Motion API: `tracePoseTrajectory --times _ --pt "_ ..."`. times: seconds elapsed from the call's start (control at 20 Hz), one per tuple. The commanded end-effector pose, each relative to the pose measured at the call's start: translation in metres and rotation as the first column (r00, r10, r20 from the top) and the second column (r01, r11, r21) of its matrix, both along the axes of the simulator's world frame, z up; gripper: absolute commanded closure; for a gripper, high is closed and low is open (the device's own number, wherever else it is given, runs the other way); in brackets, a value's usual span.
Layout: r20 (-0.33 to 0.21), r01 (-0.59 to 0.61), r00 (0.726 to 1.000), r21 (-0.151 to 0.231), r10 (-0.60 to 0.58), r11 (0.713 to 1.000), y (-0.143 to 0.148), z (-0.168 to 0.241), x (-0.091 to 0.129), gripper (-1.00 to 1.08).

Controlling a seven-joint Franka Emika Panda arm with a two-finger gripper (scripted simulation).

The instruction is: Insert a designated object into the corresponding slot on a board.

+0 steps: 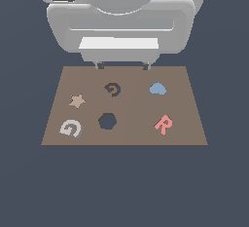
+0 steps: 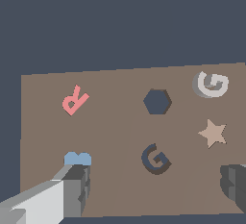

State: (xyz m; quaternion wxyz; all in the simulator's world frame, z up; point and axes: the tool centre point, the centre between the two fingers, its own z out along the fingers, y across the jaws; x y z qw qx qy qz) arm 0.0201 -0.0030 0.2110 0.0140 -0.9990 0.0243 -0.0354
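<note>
Scanning the exterior view's left to right: grey letter G (image 1: pixel 70 128) lies flat at the board's (image 1: pixel 185 138) near-left corner, tan star (image 1: pixel 77 101) just beyond, G-shaped slot (image 1: pixel 113 89) mid-board. Gripper (image 1: pixel 122 66) hangs high, fingers wide apart, empty. Risk: grabbing the star, or seating the G rotated.

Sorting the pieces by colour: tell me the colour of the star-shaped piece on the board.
Tan: the small flat star, clearest in the wrist view.
</note>
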Motion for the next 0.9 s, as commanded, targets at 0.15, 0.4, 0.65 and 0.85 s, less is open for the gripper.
tracePoseTrajectory --times 0.15,0.4,0.65,0.85 --pt "0.000 -0.005 1.000 0.000 0.005 1.000 -0.001 -0.001 0.000 -0.92" --pt "-0.001 -0.034 0.999 -0.002 0.034 0.999 -0.005 -0.004 -0.001 -0.92" --pt "-0.003 -0.090 0.996 -0.004 0.090 0.996 -0.012 -0.011 -0.002 -0.92" --pt "-0.005 -0.155 0.988 -0.007 0.155 0.988 -0.021 -0.019 -0.003 -0.92"
